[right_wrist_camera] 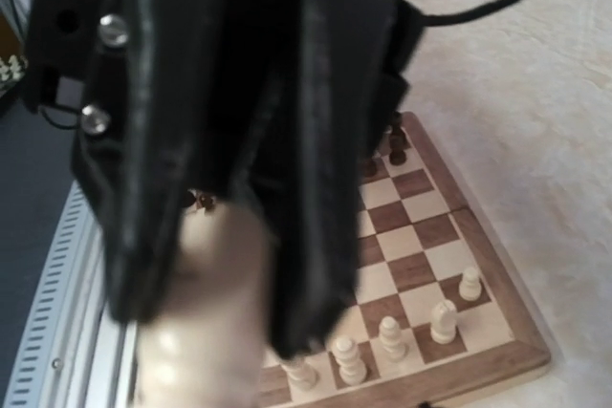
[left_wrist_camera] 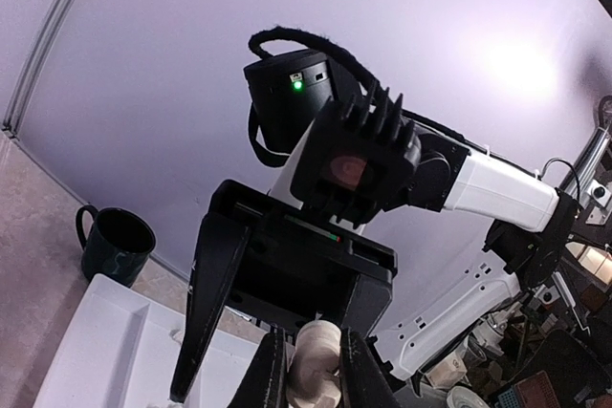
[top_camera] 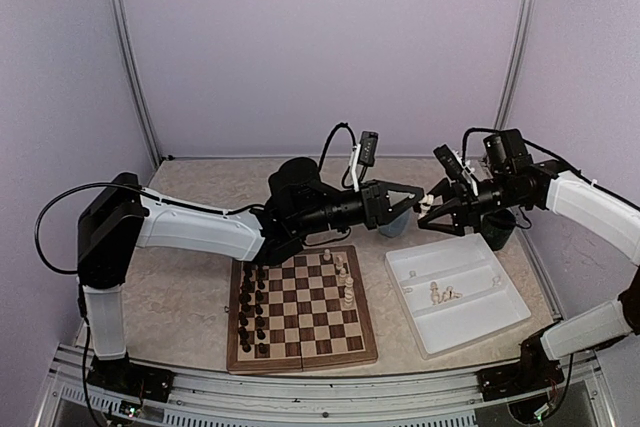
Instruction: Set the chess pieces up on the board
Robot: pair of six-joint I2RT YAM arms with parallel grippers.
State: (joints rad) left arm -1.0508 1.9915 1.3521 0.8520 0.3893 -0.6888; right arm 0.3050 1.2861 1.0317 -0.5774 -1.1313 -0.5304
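Note:
The chessboard point(top_camera: 300, 359) lies at the table's front centre. Several cream-white chess pieces point(top_camera: 347, 282) stand along its right side, and more lie in the white tray point(top_camera: 443, 294). Both grippers meet in mid-air above the gap between board and tray. My left gripper point(top_camera: 420, 199) is shut on one cream piece point(left_wrist_camera: 316, 370). My right gripper point(top_camera: 432, 215) faces it, its fingers point(left_wrist_camera: 206, 303) spread wide on either side of that piece. In the right wrist view the held piece point(right_wrist_camera: 206, 332) is a close blur below the left gripper's dark fingers point(right_wrist_camera: 306, 236), above the board point(right_wrist_camera: 497, 355).
Dark chess pieces point(top_camera: 250, 307) stand in two columns on the board's left side. The white plastic tray point(top_camera: 500, 322) sits right of the board. A dark mug point(top_camera: 498, 227) stands behind the tray, also in the left wrist view point(left_wrist_camera: 115, 244). Purple walls enclose the table.

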